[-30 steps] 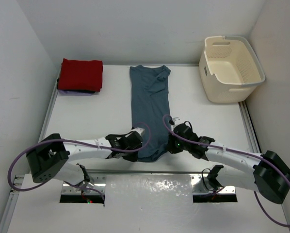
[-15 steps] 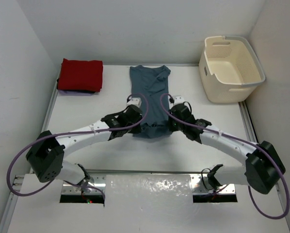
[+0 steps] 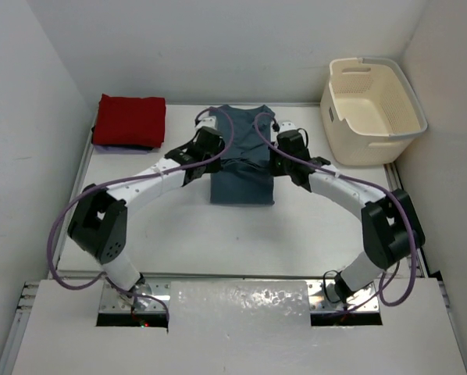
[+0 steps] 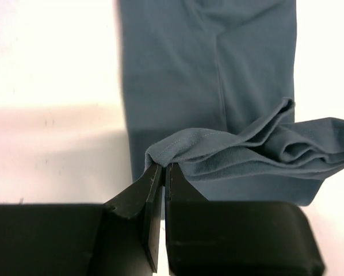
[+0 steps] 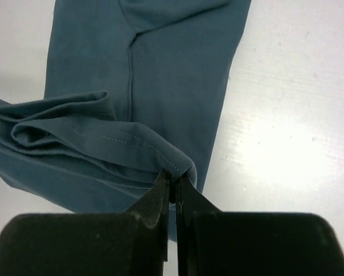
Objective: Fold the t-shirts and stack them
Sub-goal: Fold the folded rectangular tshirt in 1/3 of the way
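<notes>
The teal t-shirt [image 3: 242, 184] lies in the middle of the table, its near half doubled back over its far half. My left gripper [image 3: 212, 158] is shut on the hem corner at the shirt's left edge, and my right gripper [image 3: 274, 159] is shut on the right corner. In the left wrist view the gripper [image 4: 163, 167] pinches a bunched hem above the flat teal cloth [image 4: 218, 69]. In the right wrist view the gripper [image 5: 173, 176] pinches a stitched hem fold over the teal cloth [image 5: 160, 57]. A folded red t-shirt [image 3: 130, 119] tops a stack at the far left.
A cream laundry basket [image 3: 361, 145] stands at the far right corner. White walls close in the table on the left, back and right. Both arms reach far across the table, their cables looping over the shirt's edges.
Both grippers have carried the teal shirt's hem from the near edge of the table toward the far end, folding the shirt over itself. Both arms are now stretched out.
</notes>
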`<act>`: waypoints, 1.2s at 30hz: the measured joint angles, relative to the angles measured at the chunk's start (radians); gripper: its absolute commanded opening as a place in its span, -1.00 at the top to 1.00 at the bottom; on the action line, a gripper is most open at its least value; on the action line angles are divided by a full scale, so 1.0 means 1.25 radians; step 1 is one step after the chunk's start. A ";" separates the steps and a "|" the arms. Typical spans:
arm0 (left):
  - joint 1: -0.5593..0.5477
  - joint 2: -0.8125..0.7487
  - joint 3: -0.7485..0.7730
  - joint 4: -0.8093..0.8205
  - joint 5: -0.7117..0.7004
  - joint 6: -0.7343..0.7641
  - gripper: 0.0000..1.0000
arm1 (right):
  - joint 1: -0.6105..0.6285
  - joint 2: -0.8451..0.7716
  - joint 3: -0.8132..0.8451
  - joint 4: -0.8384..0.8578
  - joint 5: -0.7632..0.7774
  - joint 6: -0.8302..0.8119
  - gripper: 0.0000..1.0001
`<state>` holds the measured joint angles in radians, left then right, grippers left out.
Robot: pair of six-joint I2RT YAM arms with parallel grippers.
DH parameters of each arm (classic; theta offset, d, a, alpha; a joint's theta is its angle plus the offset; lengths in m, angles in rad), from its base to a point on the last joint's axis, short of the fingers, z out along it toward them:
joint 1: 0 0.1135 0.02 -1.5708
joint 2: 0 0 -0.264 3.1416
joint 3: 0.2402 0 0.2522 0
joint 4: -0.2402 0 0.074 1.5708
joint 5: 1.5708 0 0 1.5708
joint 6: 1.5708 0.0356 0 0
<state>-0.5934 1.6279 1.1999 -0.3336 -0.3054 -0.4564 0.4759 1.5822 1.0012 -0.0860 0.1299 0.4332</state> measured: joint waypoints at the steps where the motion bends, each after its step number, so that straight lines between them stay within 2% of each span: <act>1: 0.004 0.009 0.010 0.000 0.002 0.008 1.00 | -0.005 0.015 0.013 0.001 -0.005 -0.004 1.00; 6: 0.028 0.094 0.095 0.003 0.015 0.047 1.00 | -0.023 0.099 0.103 0.001 -0.030 -0.021 1.00; 22: 0.105 0.272 0.231 0.024 0.096 0.099 1.00 | -0.081 0.307 0.295 -0.035 -0.062 -0.045 1.00; 26: 0.121 0.312 0.254 0.027 0.114 0.103 1.00 | -0.090 0.358 0.328 -0.031 -0.067 -0.045 0.93; 27: 0.126 0.326 0.266 0.027 0.117 0.104 1.00 | -0.091 0.370 0.334 -0.030 -0.067 -0.045 0.88; 28: 0.131 0.339 0.277 0.027 0.120 0.104 1.00 | -0.093 0.385 0.344 -0.030 -0.069 -0.044 0.71; 30: 0.137 0.363 0.298 0.025 0.125 0.104 0.96 | -0.097 0.410 0.360 -0.027 -0.071 -0.038 0.52; 31: 0.141 0.374 0.307 0.023 0.127 0.104 0.82 | -0.100 0.421 0.368 -0.027 -0.072 -0.035 0.18; 32: 0.143 0.381 0.313 0.022 0.128 0.107 0.58 | -0.103 0.431 0.375 -0.025 -0.072 -0.029 0.01; 35: 0.149 0.394 0.327 0.010 0.128 0.107 0.18 | -0.110 0.454 0.400 -0.031 -0.074 -0.030 -0.40; 36: 0.151 0.396 0.331 0.006 0.130 0.108 -0.12 | -0.112 0.459 0.411 -0.038 -0.075 -0.030 -0.50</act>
<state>-0.4049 2.1227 1.6131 -0.3256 -0.1429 -0.3218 0.3355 2.1563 1.5154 -0.1329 0.0364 0.3962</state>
